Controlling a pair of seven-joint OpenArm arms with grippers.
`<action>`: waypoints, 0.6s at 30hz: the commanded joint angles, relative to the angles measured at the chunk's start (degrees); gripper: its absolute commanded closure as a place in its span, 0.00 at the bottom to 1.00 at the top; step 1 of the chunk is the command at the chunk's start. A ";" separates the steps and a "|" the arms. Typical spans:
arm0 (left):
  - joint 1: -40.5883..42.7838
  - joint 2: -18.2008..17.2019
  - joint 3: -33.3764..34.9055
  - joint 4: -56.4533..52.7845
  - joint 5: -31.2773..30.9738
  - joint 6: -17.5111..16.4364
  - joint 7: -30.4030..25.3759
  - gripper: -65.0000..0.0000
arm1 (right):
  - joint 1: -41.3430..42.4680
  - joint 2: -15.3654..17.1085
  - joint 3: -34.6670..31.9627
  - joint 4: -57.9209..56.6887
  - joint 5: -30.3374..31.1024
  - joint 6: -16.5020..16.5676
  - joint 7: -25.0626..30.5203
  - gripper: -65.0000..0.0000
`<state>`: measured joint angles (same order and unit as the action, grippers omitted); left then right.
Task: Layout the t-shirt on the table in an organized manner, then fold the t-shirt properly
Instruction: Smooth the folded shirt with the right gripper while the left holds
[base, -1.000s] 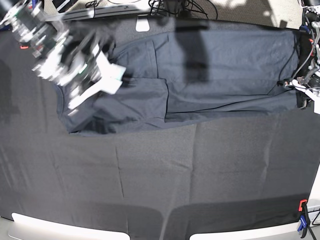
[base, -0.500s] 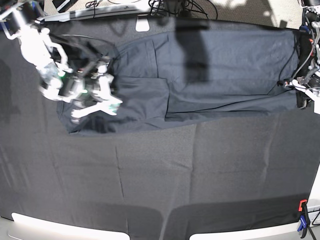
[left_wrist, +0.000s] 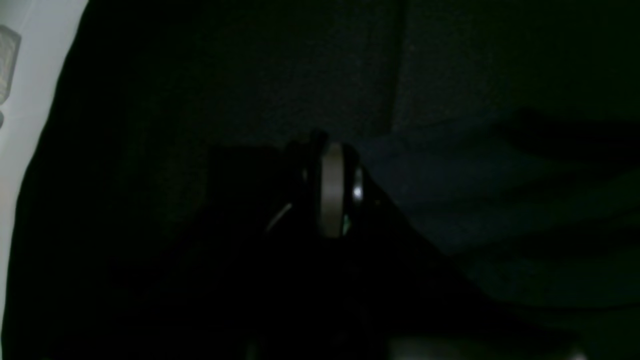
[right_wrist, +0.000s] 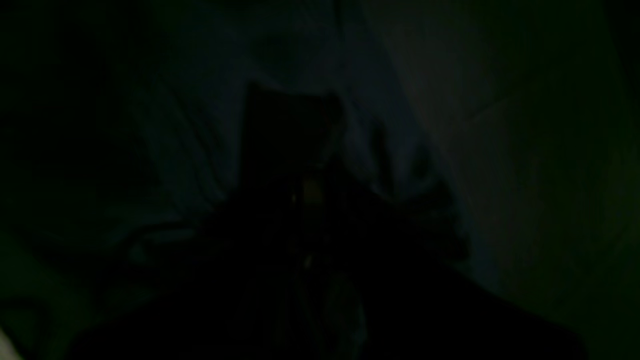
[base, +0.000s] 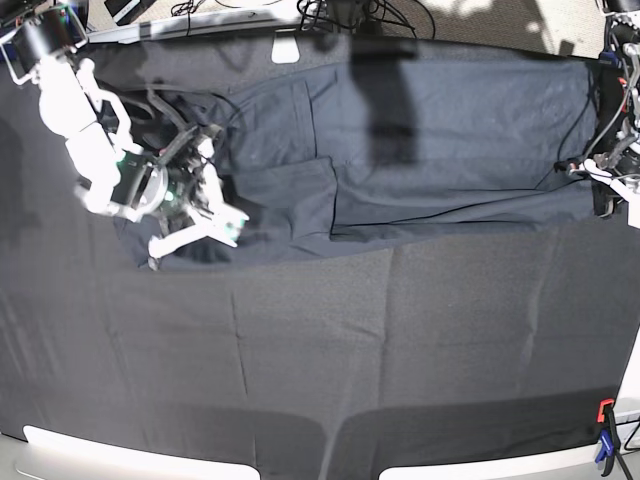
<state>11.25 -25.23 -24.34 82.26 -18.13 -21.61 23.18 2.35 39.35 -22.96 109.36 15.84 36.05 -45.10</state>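
Observation:
The dark grey t-shirt (base: 440, 130) lies spread across the far half of the table (base: 400, 350), with its left part folded over on itself. My right gripper (base: 200, 228) is low on the shirt's near-left corner, shut on the cloth. The right wrist view is very dark, but the t-shirt (right_wrist: 360, 100) wrinkles in toward the right gripper (right_wrist: 310, 195). My left gripper (base: 590, 172) is at the shirt's right edge, shut on the hem. In the left wrist view the left gripper (left_wrist: 331, 190) shows closed fingers, with the t-shirt (left_wrist: 500, 210) beside them.
A white object (base: 285, 48) sits at the table's back edge, with cables and hangers (base: 350, 12) behind it. A thin black cable (base: 560, 150) crosses the shirt's right side. An orange and blue clamp (base: 605, 432) grips the near-right corner. The pale rim (base: 120, 455) runs along the front.
My right arm has swung down and toward the near-left corner of the shirt, and its gripper has gone from open to shut there. The left arm has not moved.

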 joint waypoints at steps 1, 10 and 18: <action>-0.46 -1.11 -0.48 1.07 -0.33 -0.02 -1.33 1.00 | 0.26 1.99 1.29 2.03 1.53 -0.07 -0.57 1.00; -0.46 -1.11 -0.48 1.07 -0.31 -0.02 -1.31 1.00 | -7.89 6.73 7.15 7.21 6.86 0.07 -1.01 1.00; -0.48 -1.16 -0.48 1.09 0.09 -0.02 -1.38 1.00 | -8.59 6.69 7.30 7.87 6.93 0.15 -1.84 1.00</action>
<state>11.25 -25.26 -24.34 82.26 -17.96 -21.61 23.18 -6.98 45.10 -16.34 116.27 22.57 36.07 -47.66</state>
